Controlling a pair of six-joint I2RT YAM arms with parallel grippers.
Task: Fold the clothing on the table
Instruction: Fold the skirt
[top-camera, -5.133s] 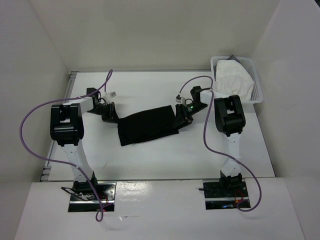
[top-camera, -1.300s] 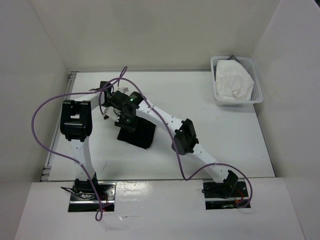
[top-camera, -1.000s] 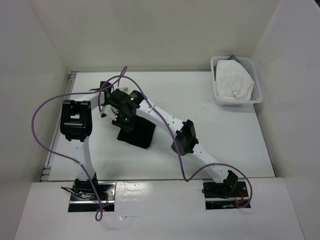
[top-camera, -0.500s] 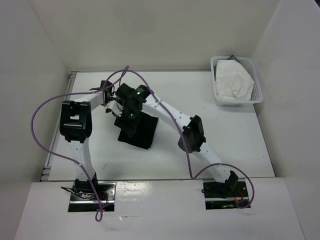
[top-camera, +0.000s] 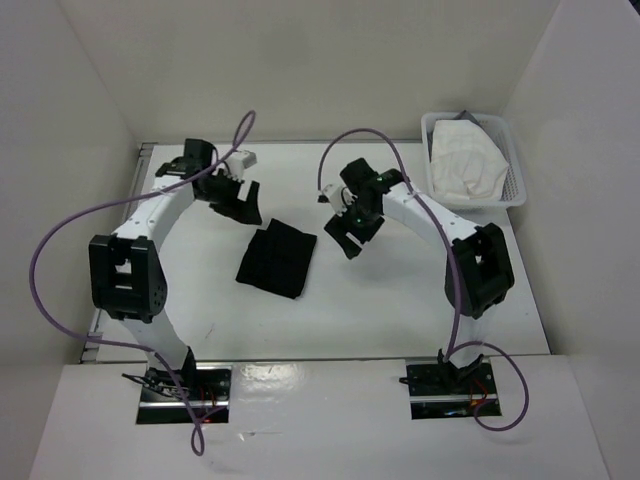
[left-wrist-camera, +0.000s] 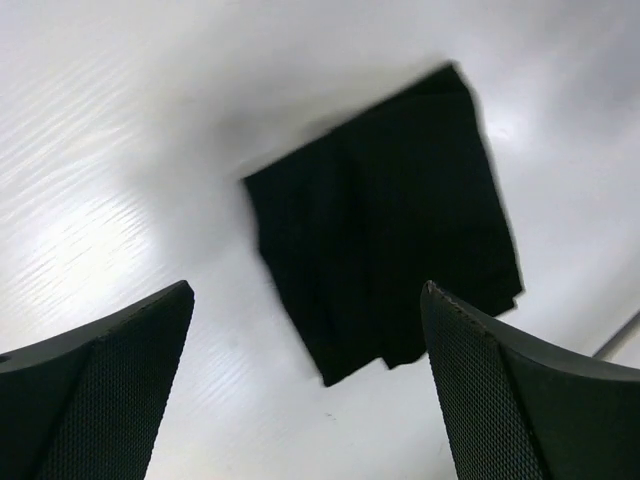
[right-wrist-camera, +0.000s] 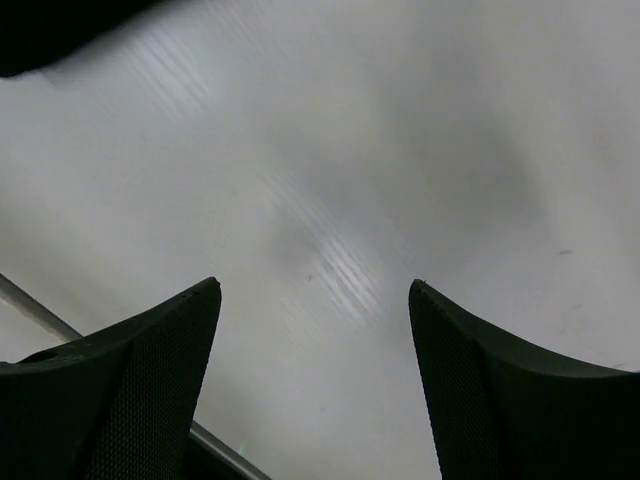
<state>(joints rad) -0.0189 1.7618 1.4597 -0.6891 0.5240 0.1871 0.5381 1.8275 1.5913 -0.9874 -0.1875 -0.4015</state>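
Note:
The black clothing (top-camera: 276, 260) lies folded into a small rough square on the white table (top-camera: 400, 300), left of centre. In the left wrist view the clothing (left-wrist-camera: 385, 265) fills the middle, flat, below the camera. My left gripper (top-camera: 243, 205) hovers just up and left of it, open, with nothing between its mesh fingers (left-wrist-camera: 95, 385). My right gripper (top-camera: 349, 238) hangs to the right of the clothing, apart from it, open and empty. The right wrist view has only bare table (right-wrist-camera: 400, 150) between its fingers (right-wrist-camera: 520, 400).
A white mesh basket (top-camera: 512, 190) holding a white cloth (top-camera: 465, 160) stands at the table's back right corner. White walls enclose the table on three sides. A thin metal edge strip (top-camera: 143, 160) runs along the left side.
Both grippers have let go of the clothing and opened. The left arm pulled back up and left, the right arm swung away to the right. The clothing stays folded on the table.

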